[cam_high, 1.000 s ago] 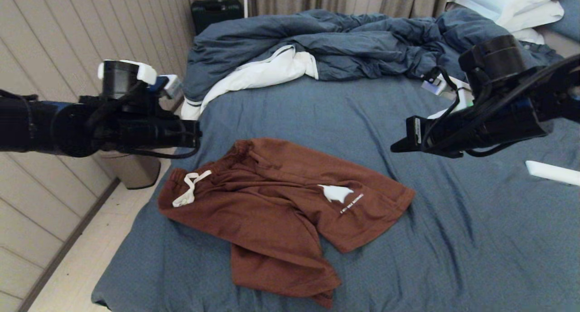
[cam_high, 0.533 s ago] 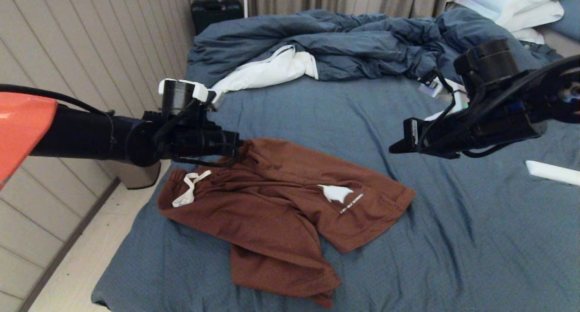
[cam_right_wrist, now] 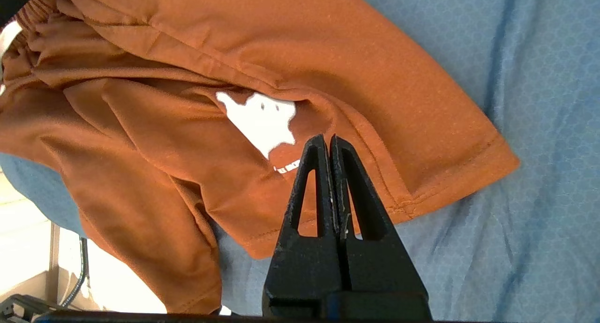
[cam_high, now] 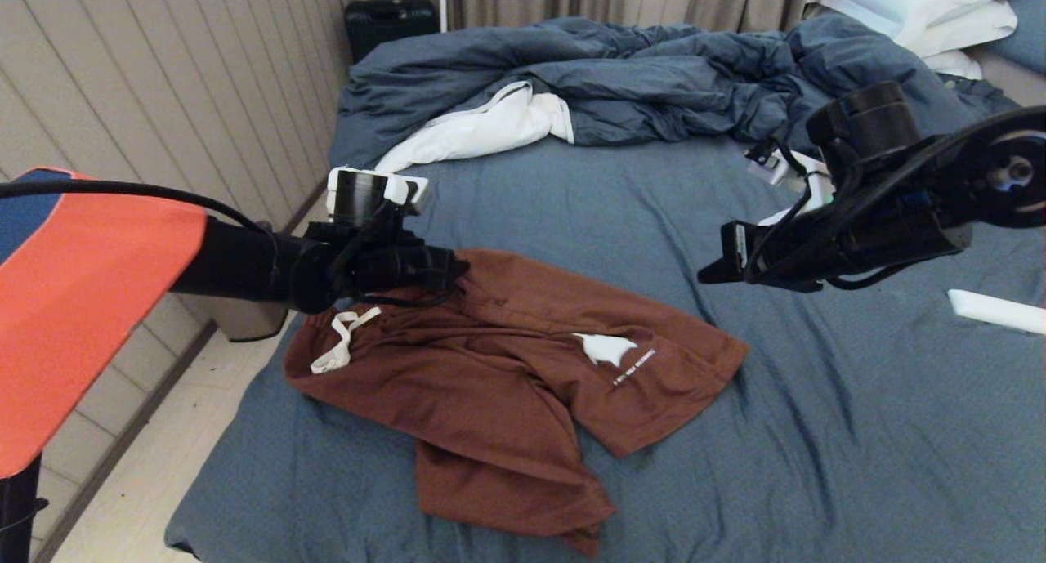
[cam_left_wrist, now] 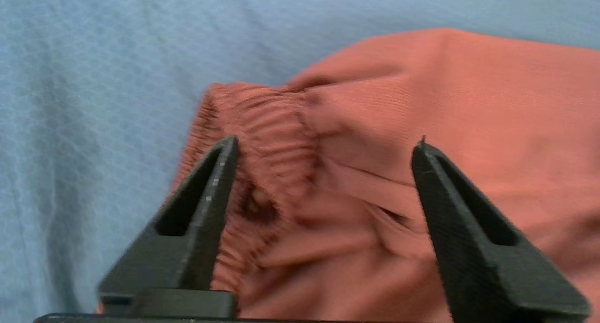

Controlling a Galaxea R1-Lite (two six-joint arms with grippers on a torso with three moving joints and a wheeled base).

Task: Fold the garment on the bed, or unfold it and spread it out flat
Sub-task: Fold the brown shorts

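My left claw (cam_high: 453, 270) hangs at the waistband of the rust-brown shorts (cam_high: 507, 383) on the bed (cam_high: 817, 432); my right claw (cam_high: 712, 270) hovers apart.

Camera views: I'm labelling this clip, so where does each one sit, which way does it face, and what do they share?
Head view: high on the robot, looking forward and down at the bed; both arms show.
Left wrist view: behind the open left tool, facing the shorts waistband.
Right wrist view: behind the shut right tool, above the logo leg.
Shared: all three see the shorts and sheet.
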